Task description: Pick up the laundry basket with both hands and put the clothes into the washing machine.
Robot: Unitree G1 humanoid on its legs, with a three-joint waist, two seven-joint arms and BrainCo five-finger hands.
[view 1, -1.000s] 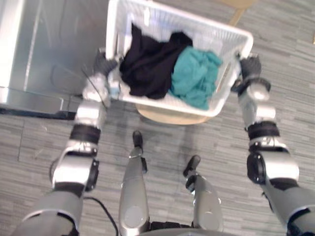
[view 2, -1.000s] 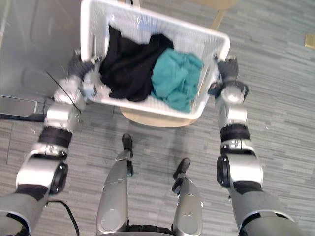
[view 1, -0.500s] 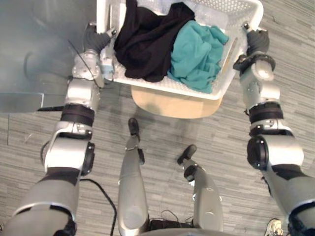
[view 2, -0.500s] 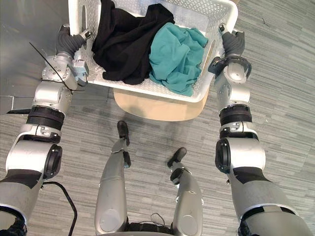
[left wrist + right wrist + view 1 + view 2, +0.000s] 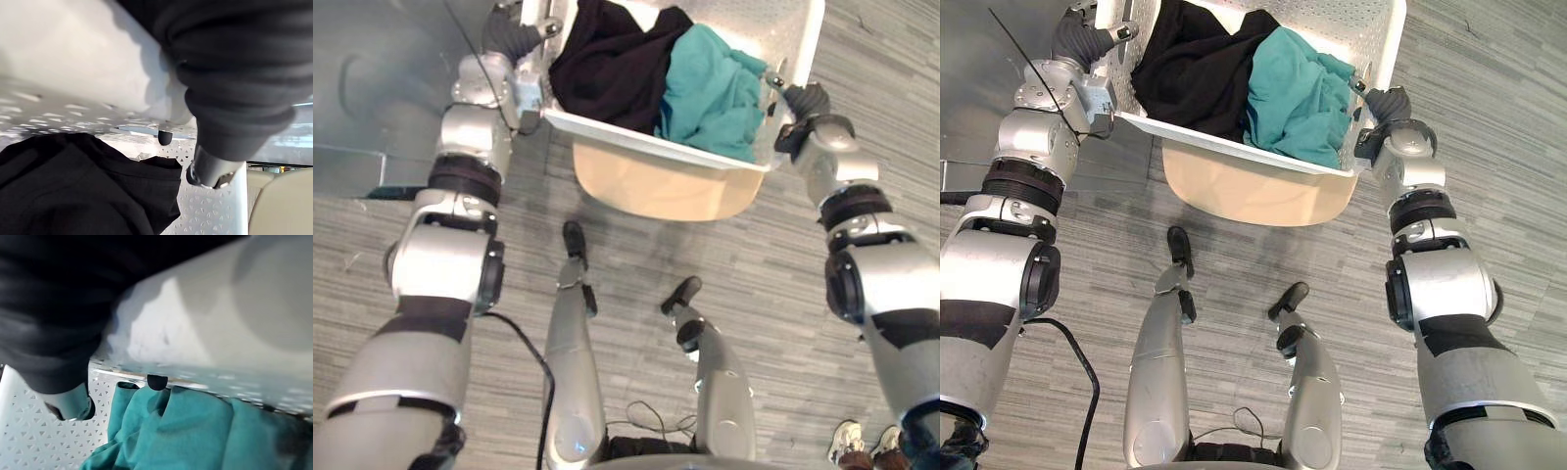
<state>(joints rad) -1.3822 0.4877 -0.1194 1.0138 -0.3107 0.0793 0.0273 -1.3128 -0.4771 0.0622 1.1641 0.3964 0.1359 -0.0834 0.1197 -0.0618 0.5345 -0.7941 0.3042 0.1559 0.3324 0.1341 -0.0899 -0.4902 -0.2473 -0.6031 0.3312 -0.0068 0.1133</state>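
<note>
White perforated plastic, so the laundry basket [image 5: 791, 29] should be light and fairly stiff, though a thin wall like that will probably flex if it's squeezed mid-side. The robot has it by the two short ends, which looks like the sensible place: the rolled rim there gives something to hook under.

The left hand [image 5: 514, 34] is clamped on the left end. Its wrist view shows the thumb tucked inside over the rim and a dark fingertip poking out from under it. The right hand [image 5: 806, 103] does the same on the other end, thumb inside next to the teal garment [image 5: 710, 83].

The basket sits up in front of the robot, tipped so its inside faces the head camera. It's over a tan stool [image 5: 656, 186] and looks clear of it, though the gap is hard to judge.

The black garment [image 5: 617, 64] and the teal one are soft and loosely piled against the near wall – they'd likely slide if the tilt grows. A grey metal panel [image 5: 372, 88] is off to the left, possibly the washer. Someone's shoes [image 5: 862, 446] show on the floor behind the robot's right side.
</note>
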